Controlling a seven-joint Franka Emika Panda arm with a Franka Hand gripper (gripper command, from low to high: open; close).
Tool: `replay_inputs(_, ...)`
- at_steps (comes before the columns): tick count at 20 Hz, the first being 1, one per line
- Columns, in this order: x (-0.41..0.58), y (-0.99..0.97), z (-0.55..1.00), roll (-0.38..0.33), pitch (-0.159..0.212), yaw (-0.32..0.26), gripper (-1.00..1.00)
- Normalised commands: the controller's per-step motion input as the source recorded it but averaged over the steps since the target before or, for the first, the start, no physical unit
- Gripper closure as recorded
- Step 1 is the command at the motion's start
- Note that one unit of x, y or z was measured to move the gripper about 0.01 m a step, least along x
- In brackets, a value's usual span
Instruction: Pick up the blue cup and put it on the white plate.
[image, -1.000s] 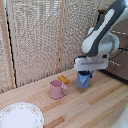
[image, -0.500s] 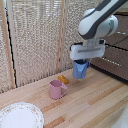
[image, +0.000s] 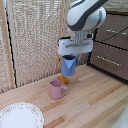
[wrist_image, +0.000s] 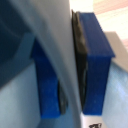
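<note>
Blue cup (image: 69, 65), wall clamped between jaws, airborne

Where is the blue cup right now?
In the exterior view the blue cup hangs in the gripper, lifted off the table, above the pink mug and toward the view's right of the white plate.

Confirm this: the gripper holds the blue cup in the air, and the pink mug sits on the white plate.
Not quite. In the exterior view the pink mug stands on the wooden table, apart from the white plate. The gripper does hold the blue cup in the air.
</note>
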Motion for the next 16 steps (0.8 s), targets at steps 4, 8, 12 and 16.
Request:
replay_inputs(4, 0.060, 0.92, 0.27, 0.021, 0.000, 0.000, 1.00)
replay_inputs(8, 0.085, 0.93, 0.24, 0.015, 0.000, 0.004, 1.00)
replay_inputs(12, 0.165, 0.95, 0.13, 0.001, 0.003, 0.006, 1.00)
replay_inputs(16, 0.209, 0.98, 0.01, -0.002, 0.038, 0.000, 1.00)
